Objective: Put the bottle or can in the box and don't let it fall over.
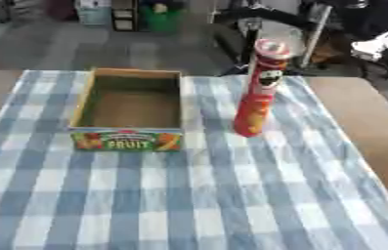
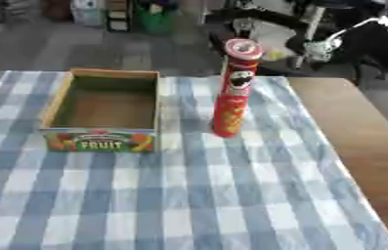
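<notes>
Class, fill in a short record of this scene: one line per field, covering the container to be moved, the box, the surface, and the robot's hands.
Item to move: tall red can, upright, lid on top
Can position: on the cloth, to the right of the box, apart from it
Box: open cardboard box, nothing visible inside, "FRUIT" label on its near side
Surface: blue and white checked cloth over a wooden table
Robot hands: neither in view
Task state: can not yet in the box

Glossy red can [image 1: 259, 90]; matt cardboard box [image 1: 129, 110]; woven checked cloth [image 1: 188, 195]; smooth wooden table [image 1: 377, 127].
</notes>
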`<state>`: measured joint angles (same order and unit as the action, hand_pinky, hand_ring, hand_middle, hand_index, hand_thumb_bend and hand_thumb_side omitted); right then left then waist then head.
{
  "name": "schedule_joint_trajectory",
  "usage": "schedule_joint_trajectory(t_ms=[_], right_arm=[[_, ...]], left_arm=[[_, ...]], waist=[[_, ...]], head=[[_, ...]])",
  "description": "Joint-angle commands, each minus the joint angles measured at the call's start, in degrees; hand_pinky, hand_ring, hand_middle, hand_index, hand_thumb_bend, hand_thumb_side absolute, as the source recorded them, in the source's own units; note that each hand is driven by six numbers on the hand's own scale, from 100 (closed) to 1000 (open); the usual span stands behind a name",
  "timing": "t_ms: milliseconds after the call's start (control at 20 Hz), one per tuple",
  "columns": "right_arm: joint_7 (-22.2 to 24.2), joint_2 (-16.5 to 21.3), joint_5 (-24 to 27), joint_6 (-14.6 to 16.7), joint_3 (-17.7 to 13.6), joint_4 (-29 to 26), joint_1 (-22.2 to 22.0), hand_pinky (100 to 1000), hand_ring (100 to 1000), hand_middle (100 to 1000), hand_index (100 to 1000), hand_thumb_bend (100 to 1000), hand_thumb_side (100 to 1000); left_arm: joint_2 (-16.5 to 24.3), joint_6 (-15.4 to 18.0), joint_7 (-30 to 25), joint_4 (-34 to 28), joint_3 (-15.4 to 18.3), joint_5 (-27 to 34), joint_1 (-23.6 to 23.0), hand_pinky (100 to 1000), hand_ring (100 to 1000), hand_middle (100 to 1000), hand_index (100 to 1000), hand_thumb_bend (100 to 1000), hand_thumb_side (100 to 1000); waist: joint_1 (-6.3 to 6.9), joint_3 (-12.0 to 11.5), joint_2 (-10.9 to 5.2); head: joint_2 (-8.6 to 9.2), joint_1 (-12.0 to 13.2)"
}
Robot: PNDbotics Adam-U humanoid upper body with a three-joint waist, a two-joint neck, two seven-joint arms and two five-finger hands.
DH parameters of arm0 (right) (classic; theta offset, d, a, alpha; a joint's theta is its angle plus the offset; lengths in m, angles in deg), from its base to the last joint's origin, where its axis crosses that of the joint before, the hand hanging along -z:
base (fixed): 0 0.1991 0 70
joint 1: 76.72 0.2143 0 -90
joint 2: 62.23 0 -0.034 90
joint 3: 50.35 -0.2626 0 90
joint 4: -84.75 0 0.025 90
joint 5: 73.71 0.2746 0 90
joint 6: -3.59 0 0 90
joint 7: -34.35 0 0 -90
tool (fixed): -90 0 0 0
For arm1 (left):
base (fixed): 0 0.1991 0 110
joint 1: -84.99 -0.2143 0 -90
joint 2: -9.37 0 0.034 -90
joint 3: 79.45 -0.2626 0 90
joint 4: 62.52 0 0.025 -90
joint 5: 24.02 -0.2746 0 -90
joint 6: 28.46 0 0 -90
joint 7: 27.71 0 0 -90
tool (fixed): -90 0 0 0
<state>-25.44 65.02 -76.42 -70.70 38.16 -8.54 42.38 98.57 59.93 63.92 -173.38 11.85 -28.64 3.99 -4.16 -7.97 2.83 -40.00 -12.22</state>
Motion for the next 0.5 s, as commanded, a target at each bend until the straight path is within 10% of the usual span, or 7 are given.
schedule_joint_trajectory(t_ms=[50,500], right_arm=[[0.5,1.8,-0.1,0.0,-0.3,0.4,1.2,839,898,947,975,308,413],[1.2,1.6,0.1,-0.2,0.0,1.0,2.1,838,897,947,975,313,422]], left_arm=[[0.4,0.1,-0.2,-0.4,0.5,-0.1,0.3,671,525,512,681,330,443],[0.3,0.1,-0.4,-0.4,0.5,0.0,0.2,676,525,513,682,328,444]], waist=[[0.07,-0.1,-0.62],[0.07,-0.2,-0.69]], head=[[0.0,-0.3],[-0.05,-0.5]])
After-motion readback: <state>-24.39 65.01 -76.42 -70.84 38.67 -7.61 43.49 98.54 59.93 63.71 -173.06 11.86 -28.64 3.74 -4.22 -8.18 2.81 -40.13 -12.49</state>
